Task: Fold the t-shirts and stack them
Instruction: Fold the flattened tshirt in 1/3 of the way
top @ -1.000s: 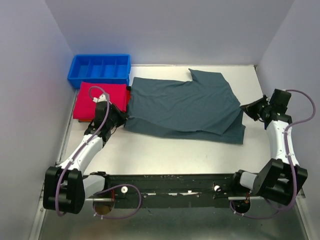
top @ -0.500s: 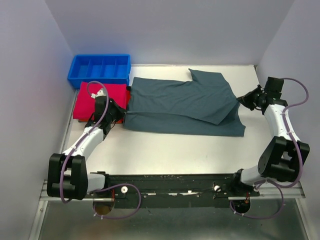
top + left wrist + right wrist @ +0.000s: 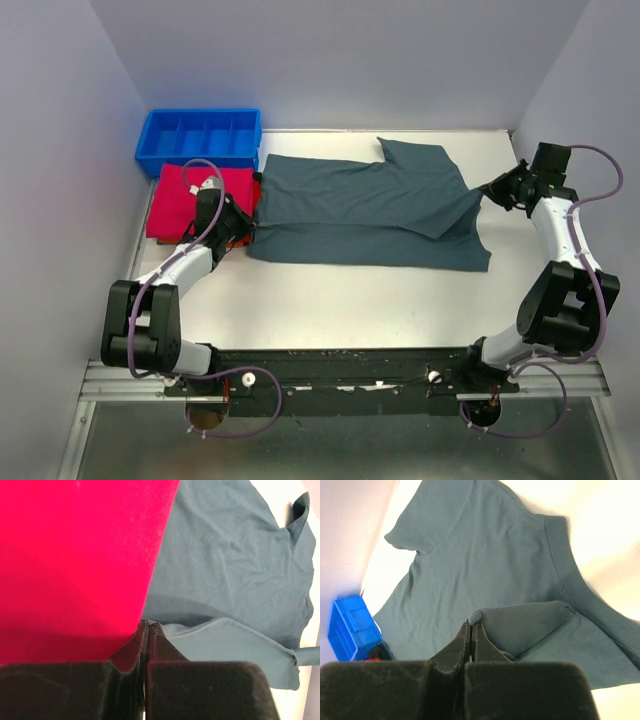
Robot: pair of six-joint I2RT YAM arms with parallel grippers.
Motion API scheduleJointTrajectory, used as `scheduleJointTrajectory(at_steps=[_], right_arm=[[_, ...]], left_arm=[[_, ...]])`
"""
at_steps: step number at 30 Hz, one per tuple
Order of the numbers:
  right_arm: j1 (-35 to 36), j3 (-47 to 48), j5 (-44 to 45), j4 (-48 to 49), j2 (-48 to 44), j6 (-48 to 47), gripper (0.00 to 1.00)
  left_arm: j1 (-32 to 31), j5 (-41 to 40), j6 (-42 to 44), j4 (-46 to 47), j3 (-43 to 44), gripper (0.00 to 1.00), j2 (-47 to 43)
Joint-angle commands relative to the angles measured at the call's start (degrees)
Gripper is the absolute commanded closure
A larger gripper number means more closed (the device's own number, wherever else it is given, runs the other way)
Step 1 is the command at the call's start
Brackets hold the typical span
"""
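Note:
A dark teal t-shirt (image 3: 370,215) lies spread across the middle of the table, its near part folded over itself. A folded red t-shirt (image 3: 190,195) lies at the left, by the teal shirt's left edge. My left gripper (image 3: 243,228) is shut on the teal shirt's left edge (image 3: 200,635), beside the red shirt (image 3: 75,560). My right gripper (image 3: 487,190) is shut on the teal shirt's right corner (image 3: 520,625), holding the fold a little above the layer below.
A blue divided bin (image 3: 200,140) stands at the back left, behind the red shirt; it also shows in the right wrist view (image 3: 347,627). Grey walls close in the table on the left, back and right.
Both grippers have moved a little toward the back, still shut on the teal shirt. The folded strip now sits higher on the table and the shirt looks narrower.

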Motion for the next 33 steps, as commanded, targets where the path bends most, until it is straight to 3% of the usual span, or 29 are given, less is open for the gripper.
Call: scheduleJointTrajectory(at_steps=[1, 18, 24, 25, 26, 27, 28, 29, 33], right_arm=[[0.2, 2.4, 2.2, -1.0, 1.8, -0.6, 0.99], [0.9, 5.0, 1.2, -0.2, 6.8, 0.1, 0.99], [2.4, 11.5, 3.2, -2.3, 11.1, 0.5, 0.99], [2.7, 12.9, 3.6, -3.1, 11.9, 0.4, 0.95], [2.9, 13.9, 4.0, -4.0, 12.8, 0.5, 0.82], [3.0, 14.6, 4.5, -4.6, 13.6, 0.3, 0.58], [3.0, 15.2, 4.9, -5.4, 14.0, 0.1, 0.38], [3.1, 15.4, 4.9, -6.0, 14.0, -0.2, 0.35], [3.1, 8.8, 6.2, -4.9, 8.4, 0.4, 0.36]], left_arm=[[0.4, 1.6, 0.0, 2.8, 3.1, 1.0, 2.4], [0.4, 0.2, 0.4, 2.6, 7.5, 1.0, 8.4], [0.4, 0.2, 0.4, 2.0, 11.0, 0.94, 10.2], [0.3, 0.4, 0.3, 1.7, 11.8, 0.81, 10.9], [0.4, 1.1, 0.4, 1.3, 12.6, 0.55, 11.6], [0.4, 1.6, 0.3, 0.6, 13.2, 0.38, 12.1], [0.4, 2.1, 0.4, 0.0, 13.8, 0.28, 12.4], [0.3, 2.4, 0.7, -0.3, 14.2, 0.23, 12.3], [-0.3, 0.4, 1.8, -1.2, 12.9, 0.21, 7.3]])
